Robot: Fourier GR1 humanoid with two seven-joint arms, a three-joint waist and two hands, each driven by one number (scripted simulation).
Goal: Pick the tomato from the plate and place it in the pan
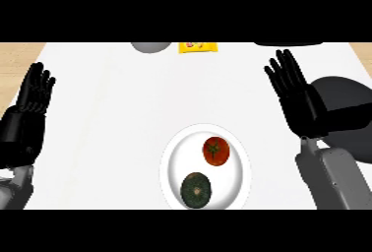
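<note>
Right hand (pixel 299 101) stands at the right side of the frame with its fingers straight and spread, holding nothing; it is partly in front of the dark pan (pixel 347 101), which lies at the right edge, so I judge it is simply waiting before the reach. Left hand (pixel 27 106) rests at the left edge, also flat and empty, fingers up. Between them is the white counter (pixel 109 98), and in the lower centre of it the white plate (pixel 173 167). On the plate the tomato (pixel 216 150) lies in the upper right part, well apart from both hands, with its green stem mark facing up toward the view. It looks a little longer from top to bottom of the frame, but it has no real long axis, so any approach direction should serve. Just below it, toward the lower left of the plate, sits a dark green round vegetable (pixel 196 190). At the top edge are a grey round object (pixel 151 47) and a small yellow packet (pixel 198 46).
</note>
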